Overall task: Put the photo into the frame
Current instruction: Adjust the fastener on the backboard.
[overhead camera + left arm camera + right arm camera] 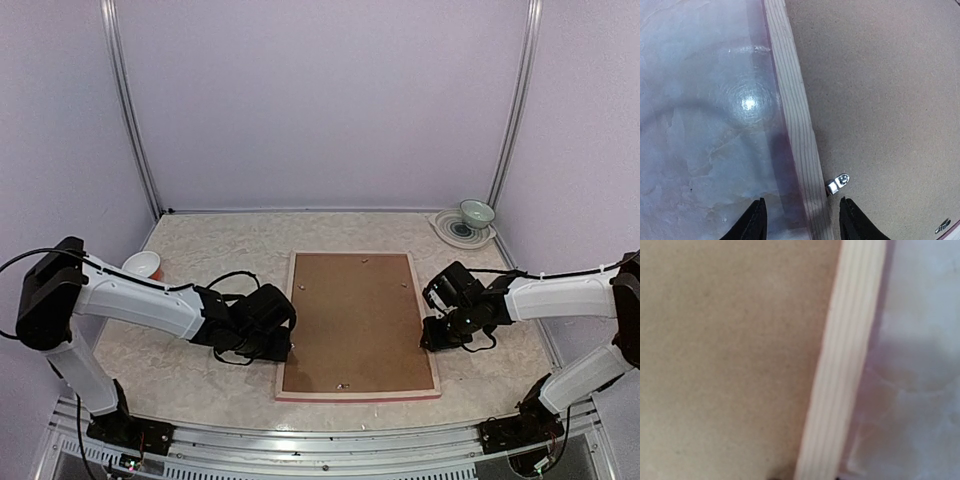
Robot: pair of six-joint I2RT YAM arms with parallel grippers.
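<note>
The frame (357, 393) lies face down in the middle of the table, pale wood back up, with pink showing at its edges. A brown backing board (355, 320) fills it. The photo is hidden. My left gripper (283, 345) is at the frame's left rail, low and open. In the left wrist view its fingers (756, 222) straddle the wooden rail (795, 115) with gaps on both sides, beside a small metal tab (837, 183). My right gripper (432, 335) is at the right rail. Its dark tips stand open on both sides of the rail (845, 365), next to the board (730, 350).
A small white bowl (141, 264) stands at the left behind my left arm. At the back right corner a pale green bowl (477, 212) sits on a patterned plate (450, 232). Black cables loop beside the left wrist (230, 285).
</note>
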